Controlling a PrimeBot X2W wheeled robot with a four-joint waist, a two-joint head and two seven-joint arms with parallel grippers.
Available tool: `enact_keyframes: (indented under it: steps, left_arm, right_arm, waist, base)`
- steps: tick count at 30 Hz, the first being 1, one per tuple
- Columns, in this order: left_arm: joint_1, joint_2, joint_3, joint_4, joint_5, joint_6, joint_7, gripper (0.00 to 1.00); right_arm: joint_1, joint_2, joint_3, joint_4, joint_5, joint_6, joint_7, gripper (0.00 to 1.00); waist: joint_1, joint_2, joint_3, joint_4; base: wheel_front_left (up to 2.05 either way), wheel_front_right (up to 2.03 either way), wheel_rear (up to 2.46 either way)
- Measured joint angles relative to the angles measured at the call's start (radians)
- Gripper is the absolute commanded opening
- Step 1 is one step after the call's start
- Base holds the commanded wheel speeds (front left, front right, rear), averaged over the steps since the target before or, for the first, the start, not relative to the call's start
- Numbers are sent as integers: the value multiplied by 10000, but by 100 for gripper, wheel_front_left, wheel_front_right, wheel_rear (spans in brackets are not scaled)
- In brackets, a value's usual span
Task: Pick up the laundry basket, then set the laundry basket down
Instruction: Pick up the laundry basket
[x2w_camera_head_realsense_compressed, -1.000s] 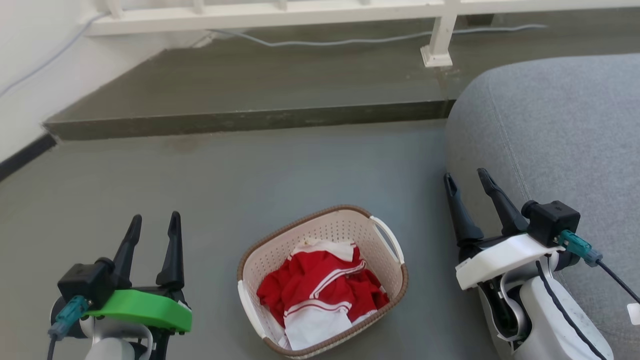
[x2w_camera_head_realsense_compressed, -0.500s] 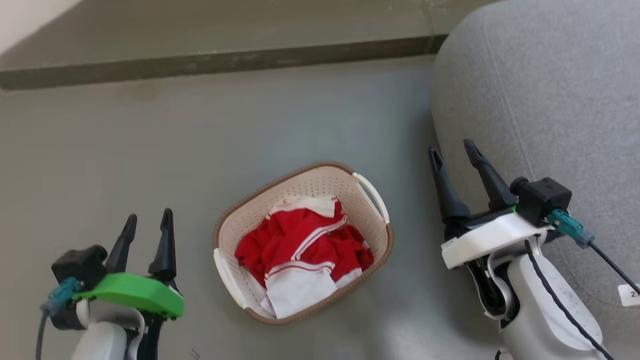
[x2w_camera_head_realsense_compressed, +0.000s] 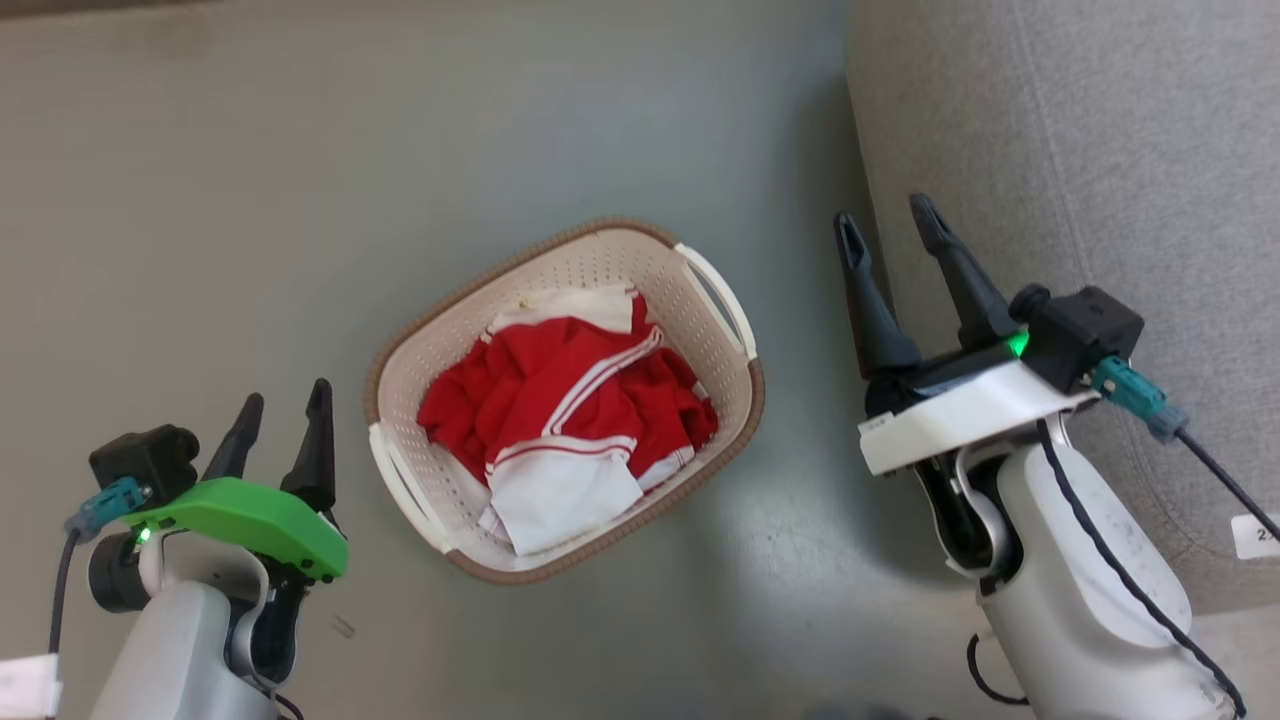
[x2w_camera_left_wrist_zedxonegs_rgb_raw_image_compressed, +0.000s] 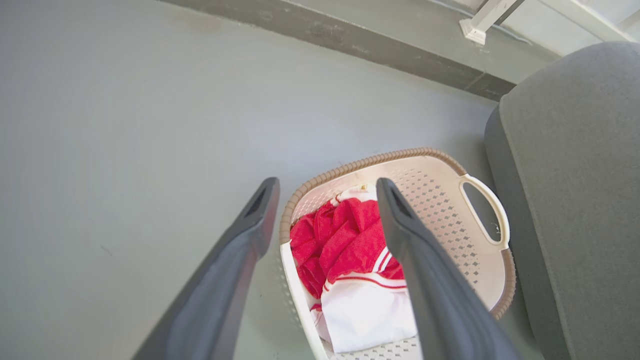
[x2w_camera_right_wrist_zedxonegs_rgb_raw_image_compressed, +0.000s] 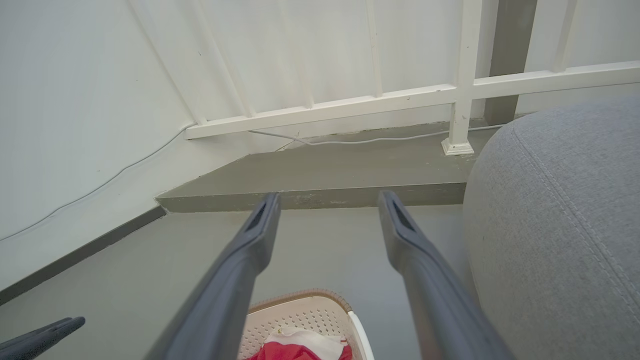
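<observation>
The laundry basket (x2w_camera_head_realsense_compressed: 590, 265), cream perforated plastic with a brown rim, sits on the grey floor and holds red and white clothes (x2w_camera_head_realsense_compressed: 560, 400). One white handle (x2w_camera_head_realsense_compressed: 715, 295) faces the sofa; the other (x2w_camera_head_realsense_compressed: 395, 480) faces my left arm. My left gripper (x2w_camera_head_realsense_compressed: 286, 393) is open and empty, just left of the basket. My right gripper (x2w_camera_head_realsense_compressed: 882, 212) is open and empty to the basket's right, beside the sofa. Between the open fingers of the left gripper (x2w_camera_left_wrist_zedxonegs_rgb_raw_image_compressed: 326, 184), the left wrist view shows the basket (x2w_camera_left_wrist_zedxonegs_rgb_raw_image_compressed: 435, 200). Below the open right gripper (x2w_camera_right_wrist_zedxonegs_rgb_raw_image_compressed: 327, 197), the basket's far end (x2w_camera_right_wrist_zedxonegs_rgb_raw_image_compressed: 305, 315) peeks in.
A grey sofa (x2w_camera_head_realsense_compressed: 1100, 150) stands close on the right, a narrow strip of floor from the basket. Ahead, a raised concrete step (x2w_camera_right_wrist_zedxonegs_rgb_raw_image_compressed: 320, 175) carries a white railing (x2w_camera_right_wrist_zedxonegs_rgb_raw_image_compressed: 460, 90) and a cable, with a white wall to the left.
The head camera has tilted down, so the step and railing have left its view and everything sits higher in it. Basket and clothes lie as before. Both grippers stay open beside it.
</observation>
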Motion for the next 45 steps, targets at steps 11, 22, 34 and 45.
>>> enact_keyframes:
  steps: [11, 22, 34, 45]
  left_arm:
    - [-1165, 128, -217, 1427, -999, 0, 1072, 100]
    - [-1729, 196, -825, 2362, -2008, 0, 2416, 100]
    - [-2514, 483, -1185, 3047, -2437, 0, 3398, 100]
    - [-3010, 826, -1641, 3356, -2510, 44, 3607, 0]
  right_arm:
    - [-920, 15, 215, -245, -115, -159, 0, 100]
    - [-1333, 23, 633, -401, 134, -349, -2, 100]
    - [-1614, 27, 1028, -589, 470, -694, -2, 100]
    - [-1830, 25, 1141, -625, 587, -905, -2, 100]
  waist:
    - [0, 0, 1568, -185]
    - [0, 0, 2575, -546]
    - [0, 0, 3276, -827]
    - [0, 0, 3561, -946]
  base:
    - [0, 0, 0]
    - [0, 0, 0]
    - [0, 0, 0]
    - [0, 0, 0]
